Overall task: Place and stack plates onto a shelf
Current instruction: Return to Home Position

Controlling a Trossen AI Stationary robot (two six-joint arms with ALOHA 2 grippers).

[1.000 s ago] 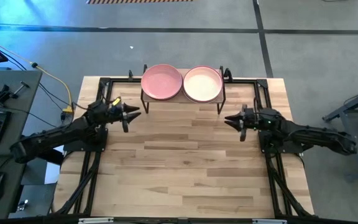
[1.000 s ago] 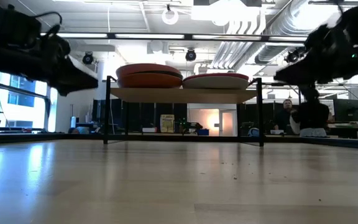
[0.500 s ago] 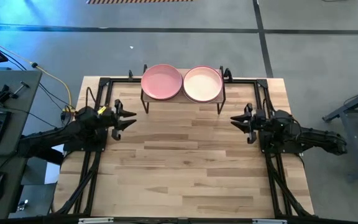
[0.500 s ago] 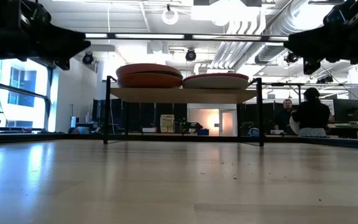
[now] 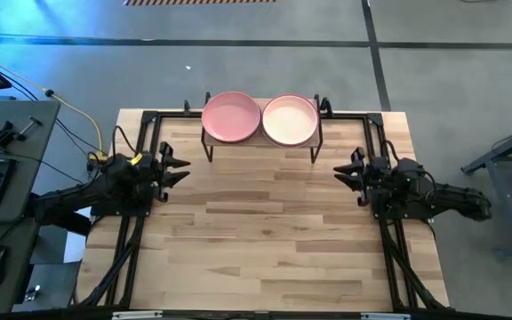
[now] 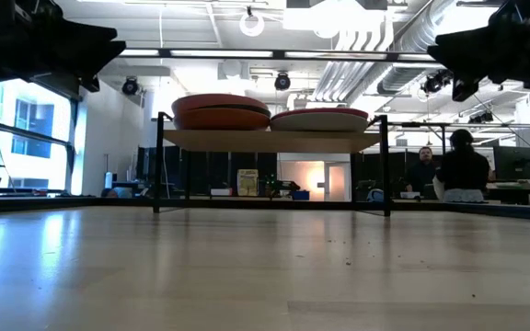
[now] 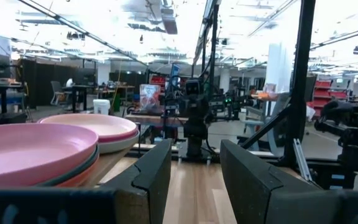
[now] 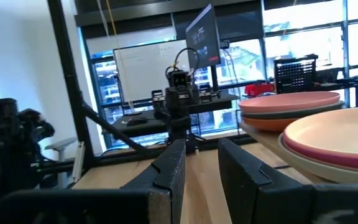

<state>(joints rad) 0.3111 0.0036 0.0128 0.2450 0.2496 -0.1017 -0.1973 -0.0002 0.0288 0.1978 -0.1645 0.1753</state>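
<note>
The shelf (image 5: 260, 143) stands at the far edge of the tabletop (image 5: 265, 231), midway across. It is a light-wood board on thin black legs and carries two stacks of plates side by side. From above, only the top plates show: a pink plate (image 5: 231, 116) on the stack towards the left arm, and a cream plate (image 5: 290, 120) on the other, their rims almost touching. The wrist views show the layers beneath. Under the pink plate lie a grey-green rim and then an orange one. Under the cream plate lie a pink rim and then a paler one. In the low view the pink-topped stack rises a little higher than its neighbour.

Both arms are folded high over the side rails. The left gripper (image 5: 181, 167) sits near the left edge of the tabletop and the right gripper (image 5: 343, 174) near the right edge. Each points inward, clear of the shelf. Each wrist view shows a gap of bare wood between its two dark fingers, so both grippers are parted and hold nothing.

Compared with a second ago, both grippers have drawn back outward from the shelf's corners and tucked in closer to their bases. The plates have not shifted.

A person (image 6: 463, 170) stands in the room beyond.
</note>
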